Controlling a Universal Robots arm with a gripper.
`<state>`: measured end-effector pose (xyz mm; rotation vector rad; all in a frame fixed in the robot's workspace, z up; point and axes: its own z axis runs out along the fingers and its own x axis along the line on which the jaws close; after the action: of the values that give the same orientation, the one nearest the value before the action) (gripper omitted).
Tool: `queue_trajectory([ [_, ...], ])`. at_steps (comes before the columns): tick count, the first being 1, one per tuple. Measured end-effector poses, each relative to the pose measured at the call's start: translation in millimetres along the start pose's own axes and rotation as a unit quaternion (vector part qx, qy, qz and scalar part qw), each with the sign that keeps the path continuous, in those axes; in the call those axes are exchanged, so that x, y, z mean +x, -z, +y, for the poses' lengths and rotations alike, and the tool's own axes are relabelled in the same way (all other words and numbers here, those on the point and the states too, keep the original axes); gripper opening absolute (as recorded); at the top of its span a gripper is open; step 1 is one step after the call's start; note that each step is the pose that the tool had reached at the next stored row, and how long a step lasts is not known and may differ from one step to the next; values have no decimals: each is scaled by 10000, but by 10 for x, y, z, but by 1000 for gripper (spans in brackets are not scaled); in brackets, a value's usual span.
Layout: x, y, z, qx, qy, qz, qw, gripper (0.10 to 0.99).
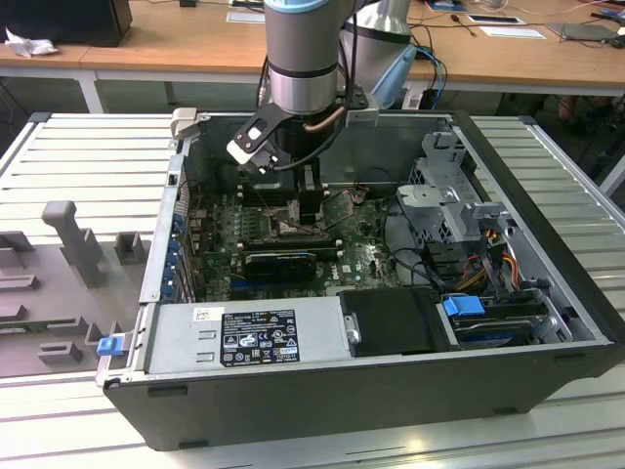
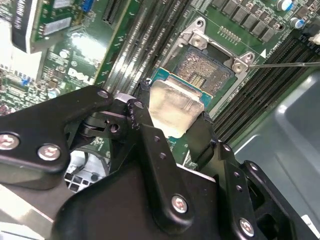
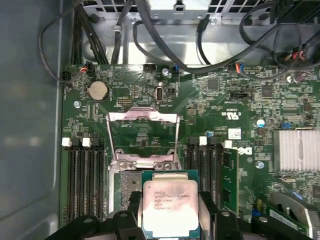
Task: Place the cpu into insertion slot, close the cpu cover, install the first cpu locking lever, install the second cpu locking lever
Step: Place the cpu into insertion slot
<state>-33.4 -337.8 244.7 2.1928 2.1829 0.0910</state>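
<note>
The small flat square beige-silver cpu (image 3: 170, 207) is gripped level, face up, at 2 opposite edges by the black pincer (image 2: 172, 119), over the dark square insertion slot (image 2: 207, 70). The silver frame cpu cover (image 3: 142, 116) is open.

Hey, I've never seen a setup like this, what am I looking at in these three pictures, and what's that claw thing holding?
A robot arm is reaching into an opened computer case; the exterior view is taken from off the arm. The two wrist views come from cameras riding on the arm, looking at the green circuit board. The gripper, its claw, is shut on the cpu, a flat square chip, held close to the insertion slot. The cpu cover, a metal frame, is swung open.
</note>
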Motion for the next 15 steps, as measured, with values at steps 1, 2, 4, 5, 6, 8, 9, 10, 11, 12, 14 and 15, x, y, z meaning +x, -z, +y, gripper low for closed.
queue_trajectory([
  [1,11,-12,-1,0,0,0,10000,533],
  [2,19,-23,-2,-1,0,1,10000,533],
  [4,47,-60,-5,0,0,0,10000,533],
  [5,59,-76,-7,0,0,-1,10000,533],
  [6,70,-86,-7,0,0,0,10000,533],
  [8,87,-108,-9,0,-1,1,10000,533],
  [9,97,-130,-13,0,-8,0,10000,533],
  [10,100,-138,-20,1,-13,0,10000,533],
  [11,104,-144,-34,1,-18,2,10000,533],
  [12,106,-150,-60,1,-22,9,10000,533],
  [14,115,-163,-75,1,-22,10,10000,533],
  [15,124,-172,-82,1,-22,11,10000,533],
])
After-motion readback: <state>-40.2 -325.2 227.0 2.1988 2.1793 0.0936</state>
